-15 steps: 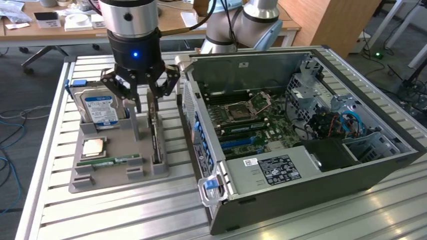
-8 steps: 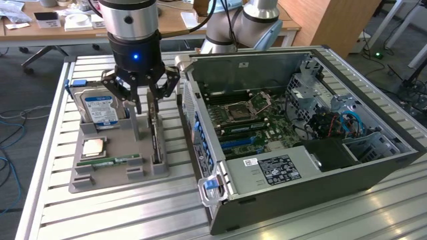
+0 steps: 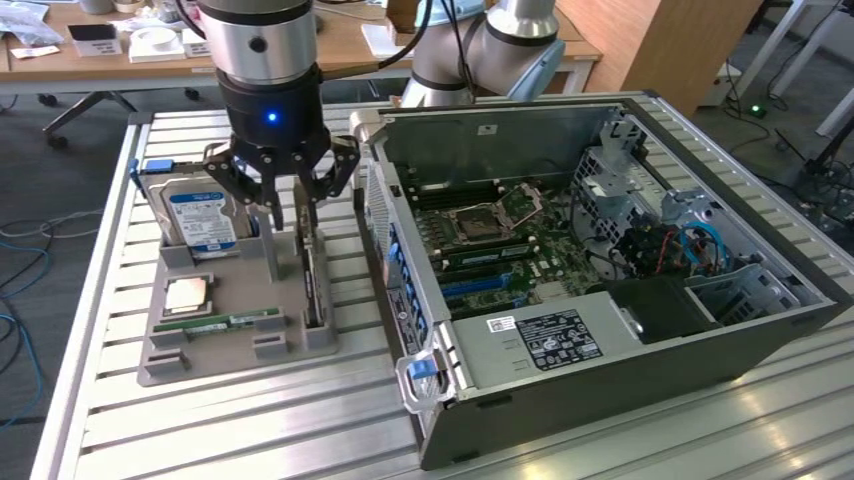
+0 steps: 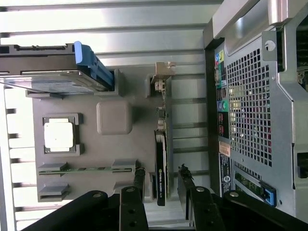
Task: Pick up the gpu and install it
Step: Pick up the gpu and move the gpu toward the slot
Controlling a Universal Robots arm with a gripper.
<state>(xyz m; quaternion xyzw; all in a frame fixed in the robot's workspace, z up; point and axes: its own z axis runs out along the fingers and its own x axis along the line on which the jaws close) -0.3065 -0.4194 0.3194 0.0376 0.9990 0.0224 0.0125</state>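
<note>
Stretching across the scene, a slatted metal table (image 3: 200, 430) carried everything. On the exterior view's right lay a big computer case (image 3: 601, 250) with its side panel off, its green board and blue cables open to view. The robot arm (image 3: 267, 50) came down over the exterior view's left part of the table, a blue light glowing on its black wrist.

Just beside the case sat a flat grey holder (image 3: 214, 365) with several slots. A hard drive (image 3: 200, 215) with a blue-and-white label stood upright in the holder's far slot.

The gpu (image 4: 161, 168) stood on its long edge in the slot nearest the case, a thin dark card with its silvery bracket at the end toward the hard drive's side of the holder. The gripper (image 4: 162, 174) hung directly above that card. Its fingers (image 4: 184, 174) were spread apart, one on each side of the gpu, with a clear gap between each finger and the board, so nothing was gripped.

A square processor chip (image 3: 184, 295) lay flat in its pocket near the holder's left edge. A narrow green memory stick (image 3: 220, 323) lay in the slot below it.
</note>
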